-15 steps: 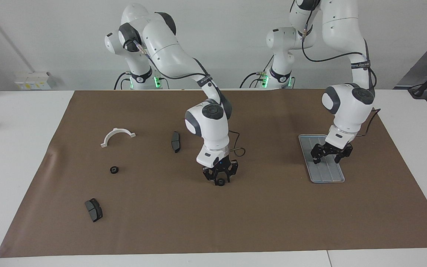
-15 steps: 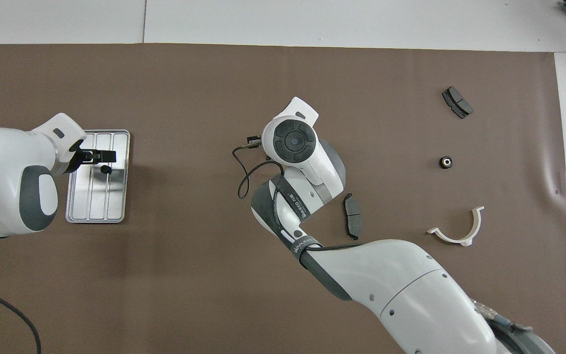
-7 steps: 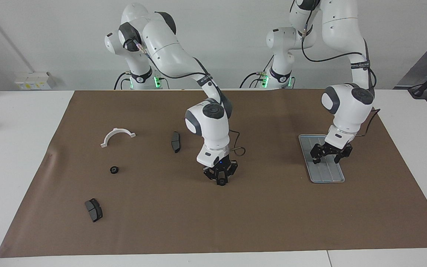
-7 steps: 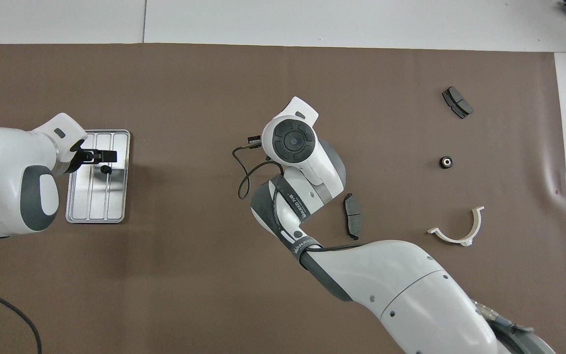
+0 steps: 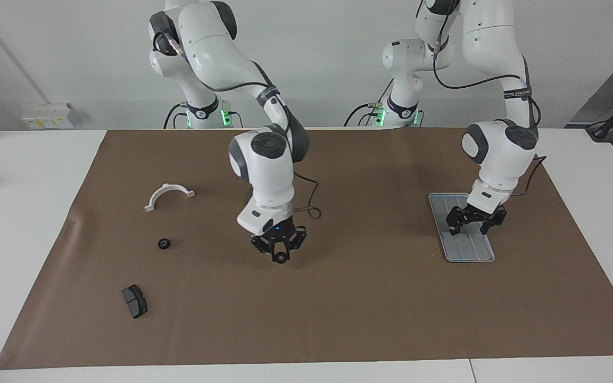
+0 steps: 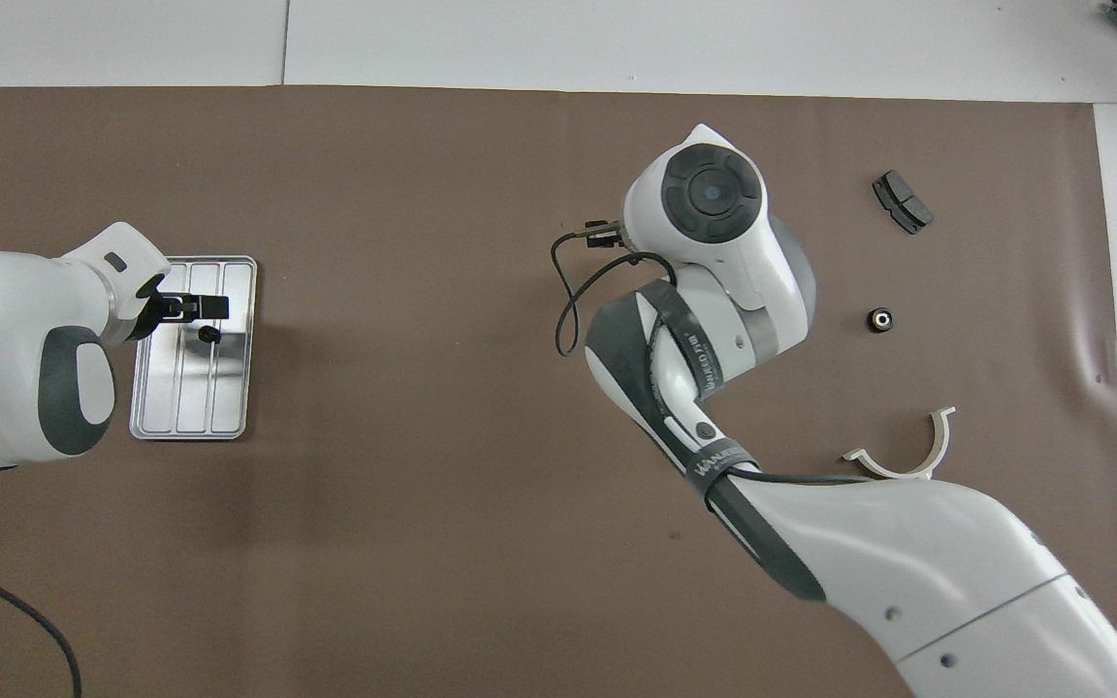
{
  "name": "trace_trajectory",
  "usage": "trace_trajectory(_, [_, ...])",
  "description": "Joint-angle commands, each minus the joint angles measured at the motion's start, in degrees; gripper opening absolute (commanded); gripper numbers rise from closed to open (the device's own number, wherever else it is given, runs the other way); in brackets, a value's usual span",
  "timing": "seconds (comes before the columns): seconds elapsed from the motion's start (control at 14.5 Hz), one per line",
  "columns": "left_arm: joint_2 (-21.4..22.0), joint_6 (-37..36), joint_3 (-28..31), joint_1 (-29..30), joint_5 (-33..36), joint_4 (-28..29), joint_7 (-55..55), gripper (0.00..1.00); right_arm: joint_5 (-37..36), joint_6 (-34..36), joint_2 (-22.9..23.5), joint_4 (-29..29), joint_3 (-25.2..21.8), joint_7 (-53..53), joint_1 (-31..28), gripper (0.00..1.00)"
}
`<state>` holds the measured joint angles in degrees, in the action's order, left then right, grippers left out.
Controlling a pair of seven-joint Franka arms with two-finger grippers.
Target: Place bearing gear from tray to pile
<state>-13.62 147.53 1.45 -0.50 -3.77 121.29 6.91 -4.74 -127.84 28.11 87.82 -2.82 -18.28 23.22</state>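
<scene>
Brown matting covers the white worktop (image 5: 30, 223), and at centre frame in the facing view the right claw (image 5: 281, 255) hangs above it, pinching a small dark bearing gear (image 5: 281, 258). At right, the left claw (image 5: 475, 222) hovers spread over the tray (image 5: 466, 250). At left lie the white bracket (image 5: 168, 196), a brake pad (image 5: 134, 301) and another gear (image 5: 164, 243).

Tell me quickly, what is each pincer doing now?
Right pincer: closed on a bearing gear, above the mat.
Left pincer: open, empty, over the tray.
</scene>
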Motion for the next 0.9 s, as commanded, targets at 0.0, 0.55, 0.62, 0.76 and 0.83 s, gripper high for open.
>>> trace_trajectory(0.0, [-0.4, 1.9, -0.3, 0.4, -0.5, 0.4, 1.0, 1.0, 0.5, -1.3, -12.1, 17.2, 1.1, 7.8, -5.3, 0.0])
trace_trajectory(0.55, [-0.8, 0.1, -0.3, -0.1, -0.5, 1.7, 0.2, 0.96, 0.6, -13.4, -19.7, 40.8, 1.1, 17.8, -14.5, 0.08])
trace_trajectory(0.62, [-0.4, -2.7, -0.3, -0.2, -0.5, 1.5, 0.2, 0.88, 0.6, -13.5, -19.6, 41.1, 1.1, 17.6, -14.6, 0.1])
trace_trajectory(0.76, [0.0, -4.4, -0.2, -0.1, -0.5, 1.5, 0.2, 0.68, 0.6, -13.6, -19.5, 41.2, 1.1, 17.3, -14.6, 0.36])
trace_trajectory(0.83, [0.1, -4.4, -0.2, 0.0, -0.5, 1.8, 0.2, 0.57, 0.6, -13.5, -19.5, 41.1, 1.1, 17.2, -14.7, 0.98])
